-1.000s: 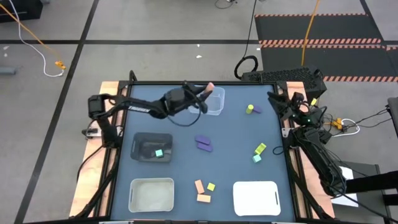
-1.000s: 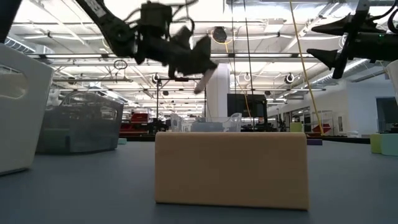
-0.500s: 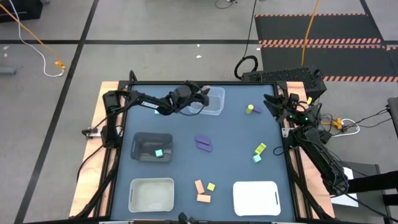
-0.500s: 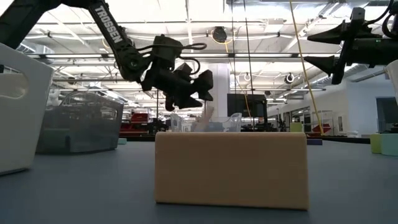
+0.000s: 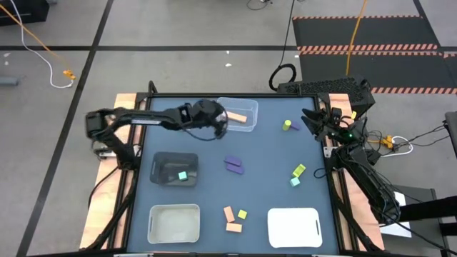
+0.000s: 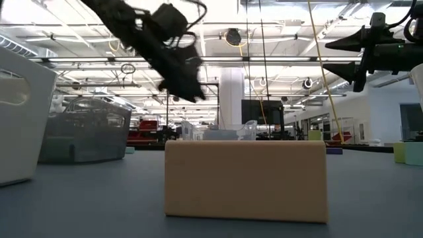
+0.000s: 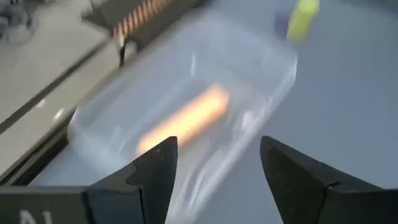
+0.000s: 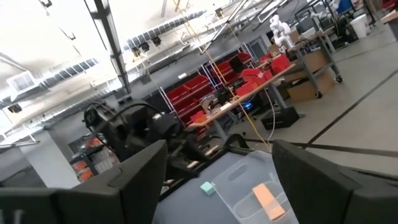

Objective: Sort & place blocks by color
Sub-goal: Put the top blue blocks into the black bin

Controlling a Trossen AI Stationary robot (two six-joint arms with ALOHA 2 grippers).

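A pale orange bar (image 5: 238, 118) lies on the floor of the clear bin (image 5: 251, 127) at the table's far middle; it also shows in the left wrist view (image 7: 186, 118). My left gripper (image 5: 220, 118) is open and empty just left of that bin, raised above it (image 6: 188, 86). My right gripper (image 5: 308, 116) is open and empty at the far right, held high (image 6: 334, 56). Two purple bars (image 5: 233, 164) lie mid-table. A teal block (image 5: 182, 175) lies in the dark bin (image 5: 161, 160).
A yellow-green cylinder (image 5: 286, 125) stands at the far right. A yellow-green block (image 5: 298, 170) and a teal cube (image 5: 294, 182) lie at the right. Two orange blocks (image 5: 230, 220) and a yellow-green cube (image 5: 243, 214) lie near the front, between two white bins (image 5: 153, 214) (image 5: 275, 232).
My left gripper carried the orange bar above the clear bin, came down toward it and let the bar go. The bar dropped and now lies in the bin. The gripper has since drawn back toward the table's left.
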